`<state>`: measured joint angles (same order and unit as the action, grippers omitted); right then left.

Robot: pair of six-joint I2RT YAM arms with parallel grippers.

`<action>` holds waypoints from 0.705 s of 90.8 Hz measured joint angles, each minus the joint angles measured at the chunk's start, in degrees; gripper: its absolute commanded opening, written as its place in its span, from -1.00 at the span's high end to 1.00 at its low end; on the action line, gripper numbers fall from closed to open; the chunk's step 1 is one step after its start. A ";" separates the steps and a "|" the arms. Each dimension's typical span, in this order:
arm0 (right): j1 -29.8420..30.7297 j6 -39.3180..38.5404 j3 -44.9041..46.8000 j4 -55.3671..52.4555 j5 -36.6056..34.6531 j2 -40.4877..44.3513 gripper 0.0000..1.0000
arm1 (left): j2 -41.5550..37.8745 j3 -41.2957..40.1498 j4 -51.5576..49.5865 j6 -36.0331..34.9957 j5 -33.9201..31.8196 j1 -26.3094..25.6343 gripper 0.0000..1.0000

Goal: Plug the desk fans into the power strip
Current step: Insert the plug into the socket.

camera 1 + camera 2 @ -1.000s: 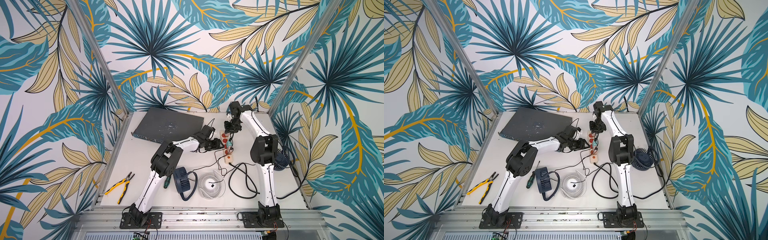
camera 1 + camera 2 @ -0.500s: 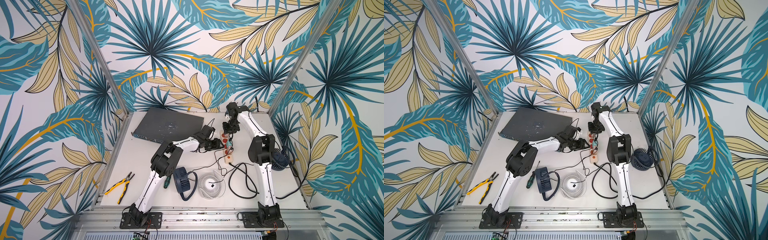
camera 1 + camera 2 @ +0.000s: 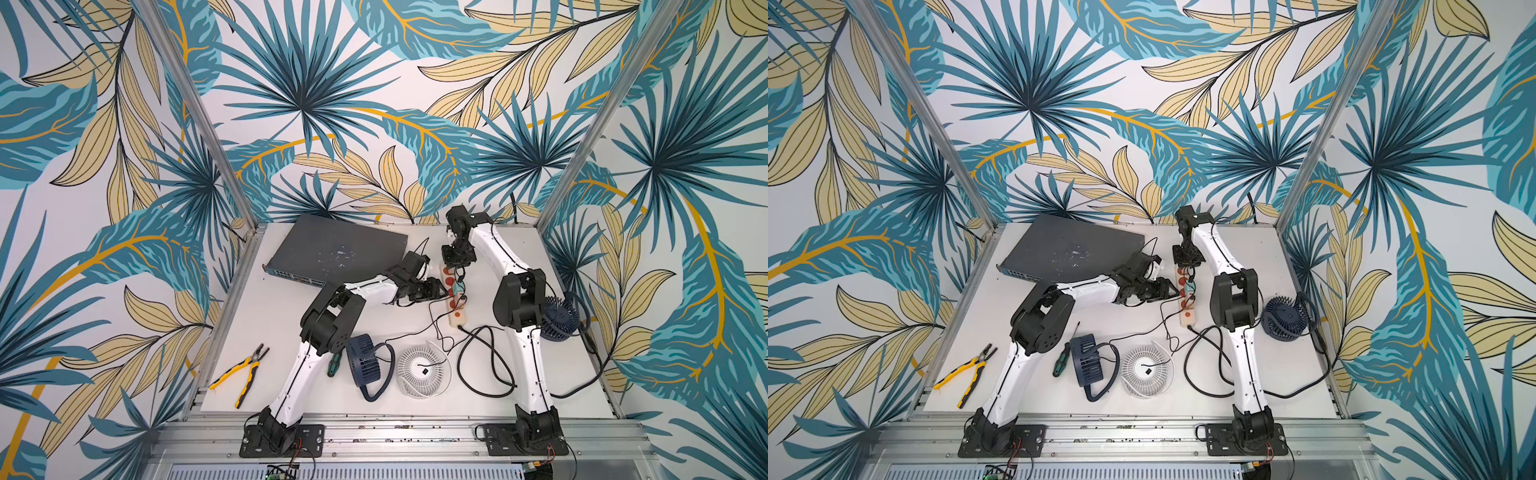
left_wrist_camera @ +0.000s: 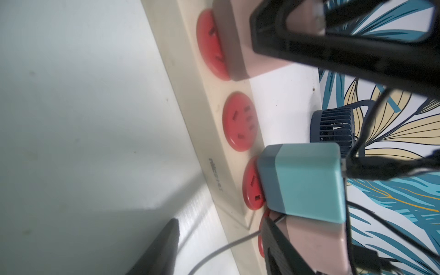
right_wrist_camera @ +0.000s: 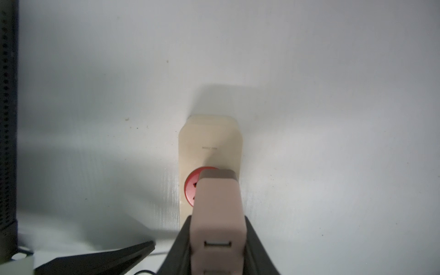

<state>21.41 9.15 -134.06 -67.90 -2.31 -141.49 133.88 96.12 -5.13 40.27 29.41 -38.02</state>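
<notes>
The cream power strip point(image 3: 457, 320) point(image 4: 197, 119) lies mid-table with its red sockets facing up. My right gripper point(image 3: 457, 266) point(image 5: 217, 226) is shut on a pink plug adapter point(image 5: 217, 202) point(image 4: 250, 47), whose base sits against the farthest socket. My left gripper point(image 3: 444, 291) point(image 4: 221, 221) reaches the strip from the side, its jaws apart. One finger point(image 4: 162, 250) lies low by the table, the other over the strip's face. A teal adapter point(image 4: 307, 183) with a black cable is plugged in, and a second pink adapter point(image 4: 316, 242) sits beside it. Three desk fans show: dark blue point(image 3: 365, 361), white point(image 3: 424, 370), dark blue point(image 3: 559, 318).
A flat dark grey network switch point(image 3: 336, 253) lies at the back left. Yellow pliers point(image 3: 243, 372) and a green screwdriver point(image 3: 332, 365) lie front left. Loops of black cord point(image 3: 486, 361) run between the strip and my right arm's base.
My right gripper has moved a little nearer and lower onto the strip's far socket with the pink adapter. The left arm has stayed still.
</notes>
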 measured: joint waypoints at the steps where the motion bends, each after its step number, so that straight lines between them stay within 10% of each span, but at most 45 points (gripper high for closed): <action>1: 0.00 0.09 0.02 0.07 0.00 0.00 1.00 | -0.15 -0.13 0.00 -0.07 -0.04 0.00 -0.20; 8: 0.00 0.35 0.37 0.52 -0.02 0.22 1.00 | -1.09 -1.22 -0.31 -0.72 -0.44 0.00 -0.29; 39: 0.83 1.88 7.26 7.93 -0.13 3.39 -0.63 | -17.73 -11.30 -3.39 -8.61 -8.28 0.37 -0.88; 64: 1.51 2.12 18.64 16.44 -1.64 27.02 -0.99 | -40.54 -26.43 -2.80 -15.10 -20.72 2.49 -1.00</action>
<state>22.92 11.27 -115.42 -51.46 -3.95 -114.48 93.34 69.69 -7.92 25.17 8.69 -35.53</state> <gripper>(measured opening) 0.994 0.999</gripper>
